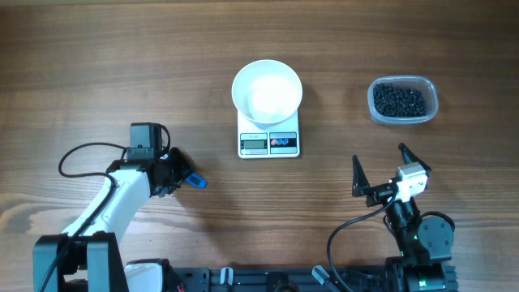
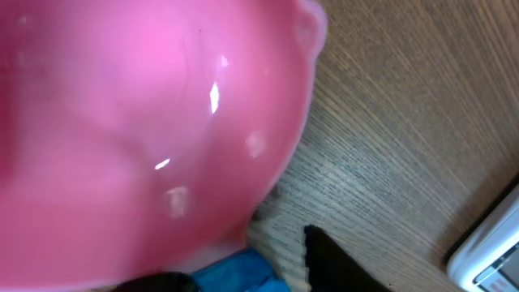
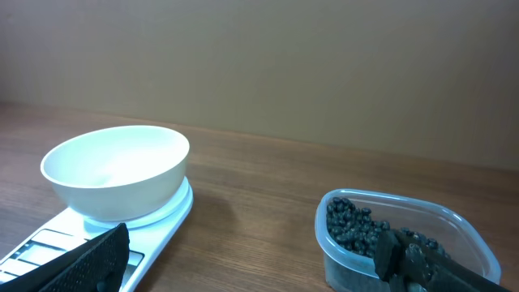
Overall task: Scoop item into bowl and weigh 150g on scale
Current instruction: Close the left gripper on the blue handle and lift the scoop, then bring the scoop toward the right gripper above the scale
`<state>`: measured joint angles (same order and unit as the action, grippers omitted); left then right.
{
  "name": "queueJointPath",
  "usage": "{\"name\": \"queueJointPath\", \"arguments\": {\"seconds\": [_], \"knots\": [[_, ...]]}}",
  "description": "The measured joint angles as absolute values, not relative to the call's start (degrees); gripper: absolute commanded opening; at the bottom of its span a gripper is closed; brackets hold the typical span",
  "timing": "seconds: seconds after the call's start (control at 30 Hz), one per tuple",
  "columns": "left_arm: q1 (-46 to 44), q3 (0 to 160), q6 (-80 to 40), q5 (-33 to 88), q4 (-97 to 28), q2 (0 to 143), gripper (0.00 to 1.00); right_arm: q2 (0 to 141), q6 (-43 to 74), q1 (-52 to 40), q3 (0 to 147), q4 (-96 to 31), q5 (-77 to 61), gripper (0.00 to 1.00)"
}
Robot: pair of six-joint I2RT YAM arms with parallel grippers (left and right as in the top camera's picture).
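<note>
The item (image 1: 399, 100) wants scooping, not pinching: loose, light beads that roll. My left gripper (image 1: 180, 174) sits at the pink scoop (image 2: 138, 122) by its blue handle (image 1: 197, 181); whether it is clamped I cannot tell. My right gripper (image 1: 378, 154) is spread wide, and the beads lie beyond it in the far-right tub (image 1: 435, 99).

- Pink scoop cup (image 2: 146, 122): right up against the left gripper (image 1: 173, 173), filling its wrist view; a blue handle (image 1: 196, 181) pokes out at that gripper's right side.
- Clear plastic tub (image 1: 404, 79): ahead of the right gripper (image 1: 378, 154), slightly right, apart from it.
- Wooden table (image 1: 97, 73): beneath both grippers.
</note>
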<state>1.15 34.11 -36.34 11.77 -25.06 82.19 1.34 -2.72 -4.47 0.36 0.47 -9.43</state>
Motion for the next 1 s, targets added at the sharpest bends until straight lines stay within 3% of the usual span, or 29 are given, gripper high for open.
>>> {"name": "queueJointPath", "arguments": {"seconds": [0.37, 0.4, 0.6, 0.73, 0.8, 0.93, 1.0], "knots": [[1.15, 34.11, -36.34, 11.77, -24.6, 82.63, 0.1, 1.34, -2.72, -4.47, 0.36, 0.47, -9.43, 1.0], [1.15, 34.11, -36.34, 11.77, -24.6, 82.63, 0.04, 1.34, -2.72, -4.47, 0.36, 0.47, -9.43, 1.0], [1.15, 34.06, -36.4, 11.77, -24.1, 81.28, 0.04, 1.34, -2.72, -4.47, 0.36, 0.47, -9.43, 1.0], [1.15, 34.0, -36.4, 12.27, -23.92, 72.55, 0.04, 1.34, -2.72, -4.47, 0.36, 0.47, -9.43, 1.0], [1.19, 33.89, -36.47, 16.05, -23.57, 66.74, 0.04, 1.34, -2.72, -4.47, 0.36, 0.47, -9.43, 1.0], [1.23, 33.61, -39.22, 37.78, -16.4, 48.95, 0.04, 1.34, -2.72, -4.47, 0.36, 0.47, -9.43, 1.0], [1.19, 33.63, -42.59, 42.52, -14.41, 43.31, 0.04, 1.34, -2.72, -4.47, 0.36, 0.47, -9.43, 1.0]]}}
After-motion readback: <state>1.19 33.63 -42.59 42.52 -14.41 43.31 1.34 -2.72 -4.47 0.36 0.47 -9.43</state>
